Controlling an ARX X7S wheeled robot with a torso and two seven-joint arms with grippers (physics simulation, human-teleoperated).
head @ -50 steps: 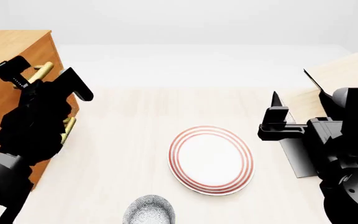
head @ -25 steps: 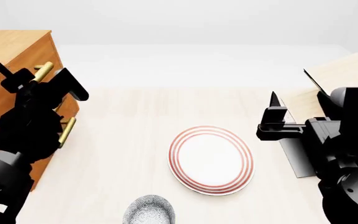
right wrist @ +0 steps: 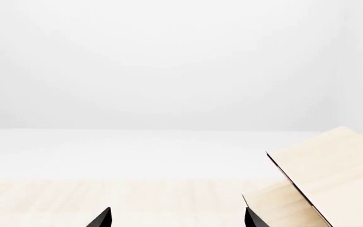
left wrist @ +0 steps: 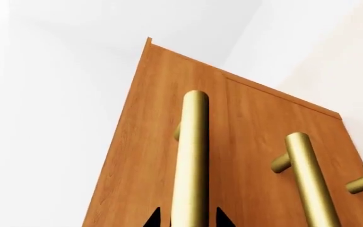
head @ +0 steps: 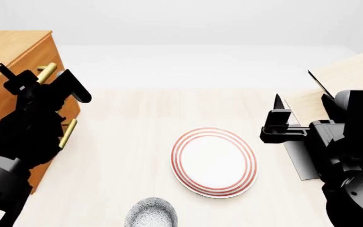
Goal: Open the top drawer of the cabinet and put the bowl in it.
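The orange-brown cabinet stands at the left, and its top drawer looks flush with the front. My left gripper is closed around the top drawer's brass bar handle. In the left wrist view its black fingertips sit on either side of the bar, with a small gap on one side. The speckled bowl sits at the near table edge, partly cut off. My right gripper hovers open over the right of the table with nothing in it.
A white plate with red rings lies mid-table beyond the bowl. A pale tilted-board rack stands at the right, next to my right arm. The two lower drawer handles sit below the top one.
My left gripper has barely moved and still sits around the top handle. The right arm, bowl and plate have not moved.
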